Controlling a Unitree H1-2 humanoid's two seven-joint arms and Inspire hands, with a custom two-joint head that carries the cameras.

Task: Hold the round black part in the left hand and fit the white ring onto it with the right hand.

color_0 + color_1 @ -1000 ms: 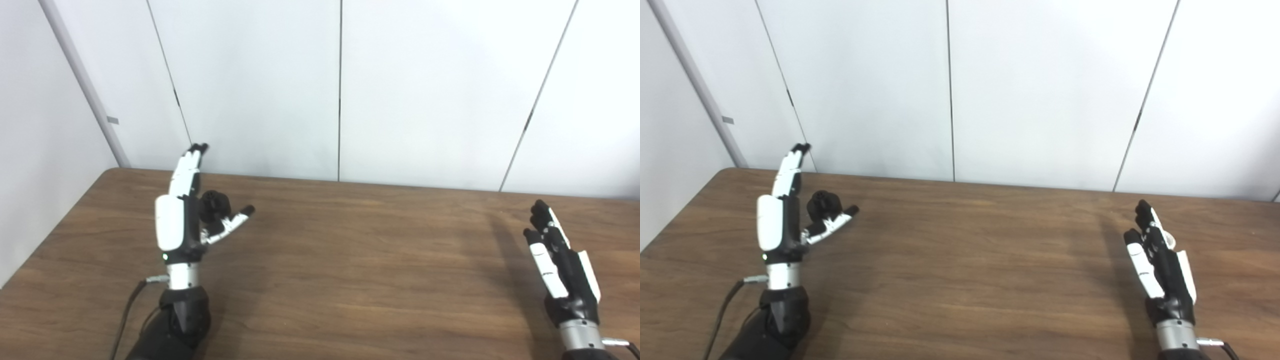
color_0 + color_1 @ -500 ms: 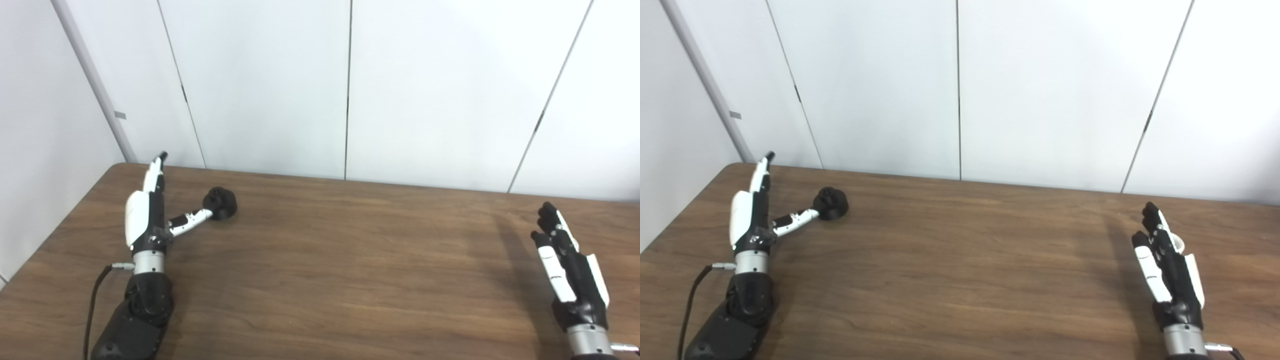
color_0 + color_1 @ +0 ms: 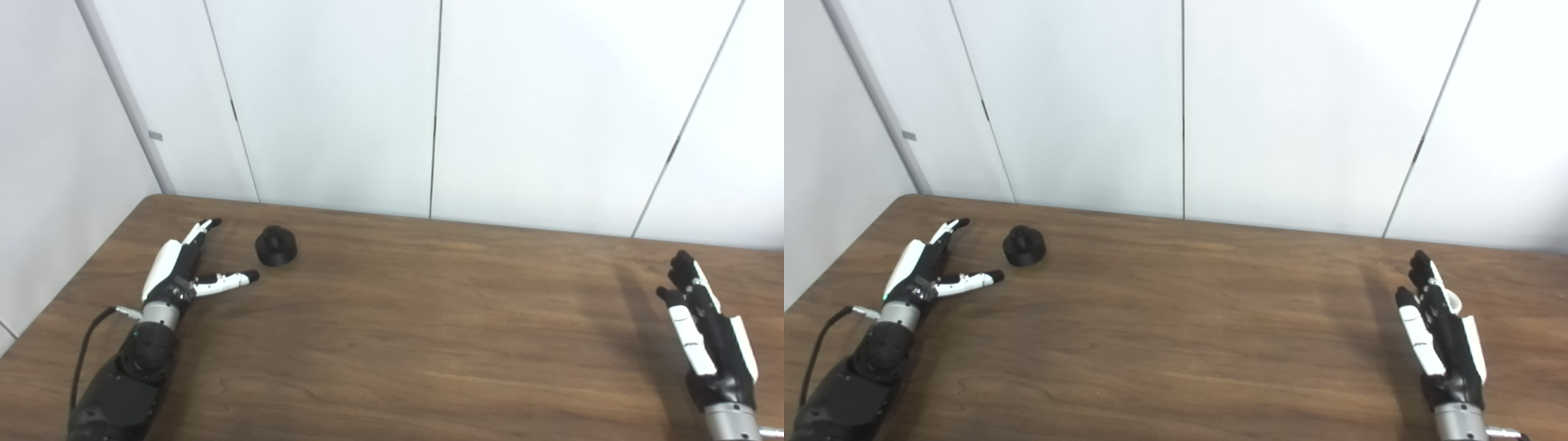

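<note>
The white ring (image 3: 1453, 300) is nearly hidden: only a pale curve of it peeks out just behind the fingers of the right hand (image 3: 1440, 334), low at the near right of the table (image 3: 429, 331). That hand stands edge-up with its fingers straight and together, gripping nothing as far as I can see, though whether it touches the ring I cannot tell.

Across at the far left, the left hand (image 3: 180, 275) lies low over the wood, released, fingers pointing away and the thumb stretched out sideways. Just beyond that thumb, and clear of it, the round black part (image 3: 276, 246) sits upright on the table with its raised hub on top. Behind everything stands the white panelled wall (image 3: 441, 104).

So neither piece is held, and I would judge the fitting not yet begun. The risk on the left is a poor approach: a thumb or fingertip meeting the black part's side first could push it off across the smooth top. On the right, the ring is small and sits behind the fingers, so a blind close could flick it away or miss it altogether.
</note>
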